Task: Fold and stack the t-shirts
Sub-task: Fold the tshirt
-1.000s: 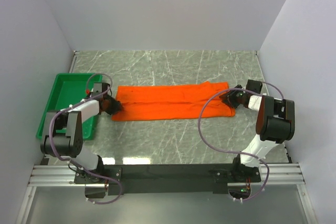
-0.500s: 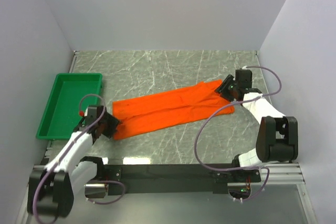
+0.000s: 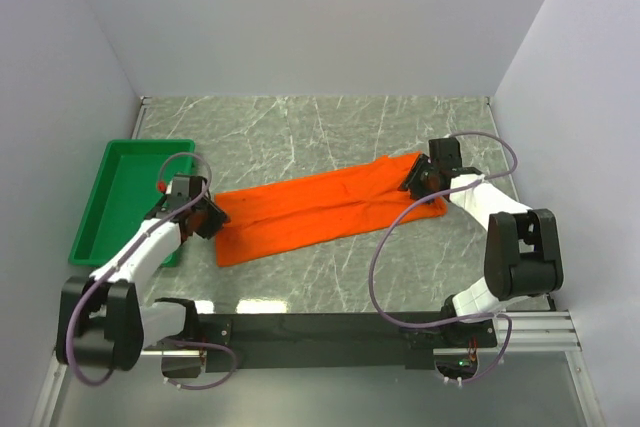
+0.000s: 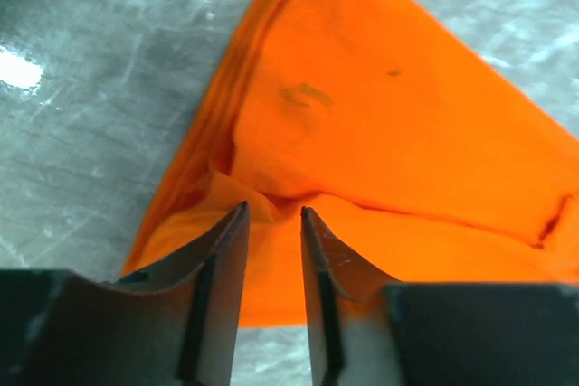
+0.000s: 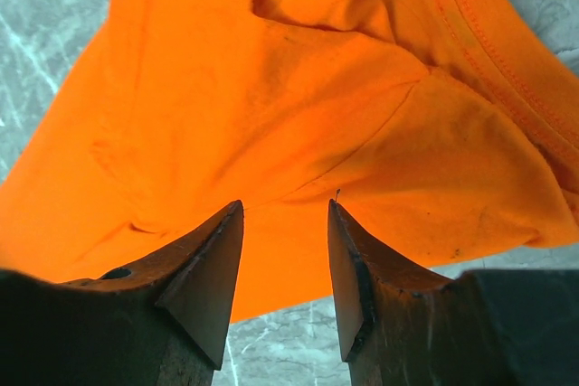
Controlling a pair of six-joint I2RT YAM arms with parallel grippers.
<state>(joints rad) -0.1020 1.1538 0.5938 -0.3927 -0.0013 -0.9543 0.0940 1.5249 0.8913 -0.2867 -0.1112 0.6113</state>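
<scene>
Since half a second ago the left gripper (image 3: 207,217) has swung away from me, up beside the tray (image 3: 92,209), and the right gripper (image 3: 415,182) has slid slightly inward. My wrist cameras show what overhead can't. The left fingers (image 4: 226,250) are nearly together, above the cloth and holding nothing. The right fingers (image 5: 204,268) are part-spread over cloth, and I cannot tell if they grip. One orange t-shirt (image 3: 320,207), a long strip, lies slanted on the table (image 3: 300,127) between the two grippers. One green tray sits beside its left end.

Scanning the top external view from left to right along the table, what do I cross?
green tray → left gripper → orange t-shirt → right gripper
</scene>
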